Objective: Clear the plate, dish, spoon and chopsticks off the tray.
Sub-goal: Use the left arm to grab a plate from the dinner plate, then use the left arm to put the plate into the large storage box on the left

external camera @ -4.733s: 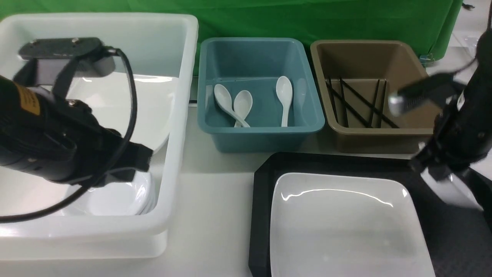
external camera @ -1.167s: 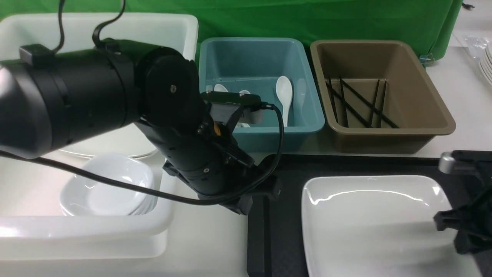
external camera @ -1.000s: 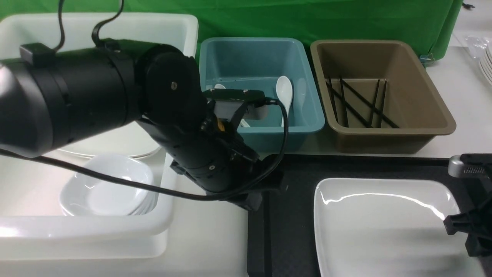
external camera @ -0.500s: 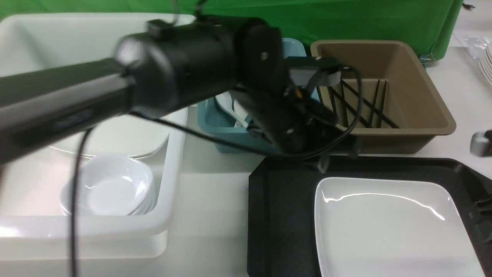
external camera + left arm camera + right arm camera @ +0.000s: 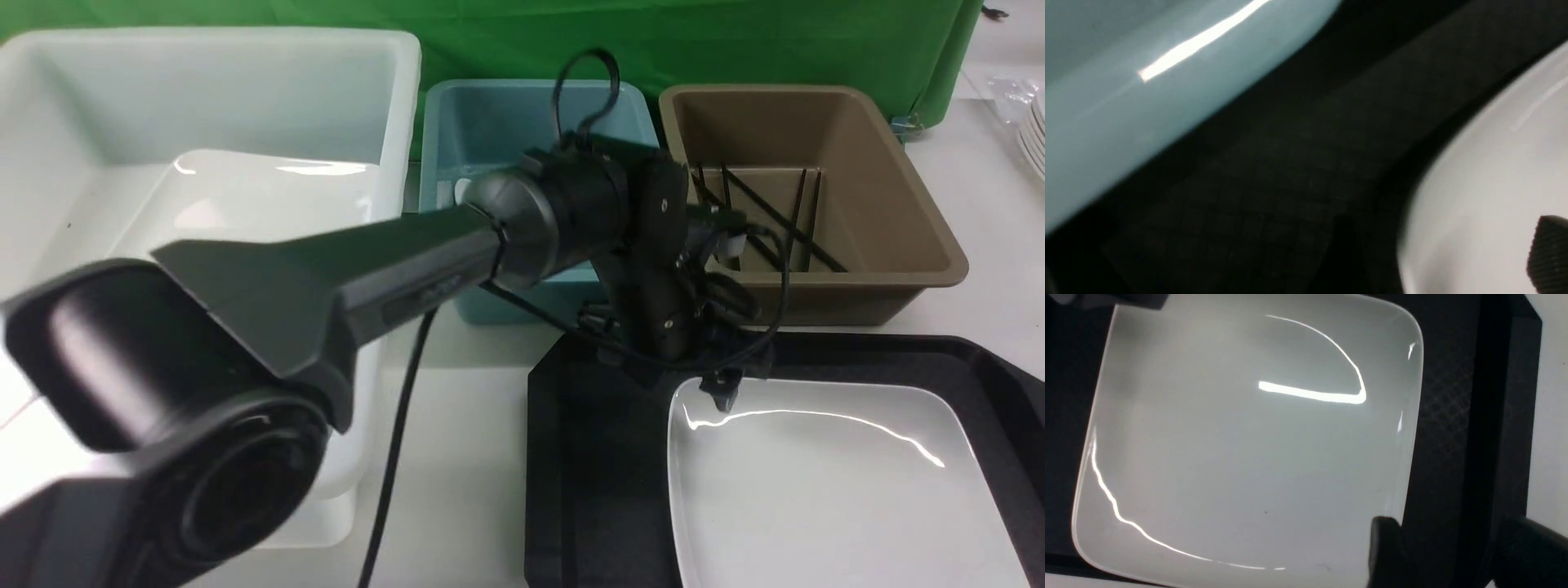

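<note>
The white square plate (image 5: 816,490) lies on the black tray (image 5: 596,457). My left arm reaches across from the lower left, and my left gripper (image 5: 710,385) stands open at the plate's far left corner. In the left wrist view one fingertip (image 5: 1549,253) hangs over the plate (image 5: 1494,163), beside the bare tray (image 5: 1290,163). My right gripper (image 5: 1453,555) is open: one finger over the plate's (image 5: 1249,449) edge, the other past the tray's (image 5: 1453,396) rim. Black chopsticks (image 5: 767,220) lie in the brown bin. Dish and spoon are hidden.
A big white tub (image 5: 204,90) on the left holds another white plate (image 5: 269,196). The blue bin (image 5: 490,122) is largely covered by my left arm. The brown bin (image 5: 865,163) stands behind the tray. A stack of white crockery (image 5: 1037,131) shows at the far right edge.
My left arm has swung right from the tray's left edge to the plate's far left corner, and its jaws have opened. My right gripper has drawn out of the front view.
</note>
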Tool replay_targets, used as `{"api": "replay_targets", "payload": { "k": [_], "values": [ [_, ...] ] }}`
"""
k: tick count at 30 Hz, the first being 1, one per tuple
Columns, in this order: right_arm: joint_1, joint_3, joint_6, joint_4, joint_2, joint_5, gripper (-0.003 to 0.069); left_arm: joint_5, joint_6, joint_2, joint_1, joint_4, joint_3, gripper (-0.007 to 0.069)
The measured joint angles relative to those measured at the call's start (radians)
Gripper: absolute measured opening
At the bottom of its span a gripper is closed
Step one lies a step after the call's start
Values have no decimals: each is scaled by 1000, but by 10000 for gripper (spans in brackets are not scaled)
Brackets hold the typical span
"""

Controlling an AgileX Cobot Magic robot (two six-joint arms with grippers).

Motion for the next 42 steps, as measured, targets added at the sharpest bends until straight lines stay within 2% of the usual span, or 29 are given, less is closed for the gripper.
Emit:
{"api": "replay_targets", "payload": {
  "k": [3,7,11,13,14,15,16,17,25,29,35,42],
  "values": [
    [0,0,0,0,-3,0,377,-1,-2,27,0,-6,-3,598],
    [0,0,0,0,-3,0,377,-6,7,36,1,-45,-7,575],
    [0,0,0,0,-3,-9,377,-12,53,48,1,-110,-7,442],
    [0,0,0,0,-3,-11,377,-16,63,55,1,-125,-9,339],
    [0,0,0,0,-3,-11,377,-17,64,55,1,-127,-10,328],
    [0,0,0,0,-3,-13,376,-17,64,62,1,-136,-11,204],
    [0,0,0,0,-3,-13,376,-17,64,63,1,-139,-11,204],
    [0,0,0,0,-3,-13,376,-21,56,65,2,-180,-14,141],
    [0,0,0,0,-3,-13,376,-6,55,60,2,-202,-15,137],
    [0,0,0,-1,-3,-13,376,20,75,-13,2,-188,-15,77],
    [0,0,0,-1,-3,-13,376,54,112,-138,1,-128,-15,29],
    [0,0,0,-1,-3,-19,376,79,120,-217,1,-78,-15,18]
  ]
}}
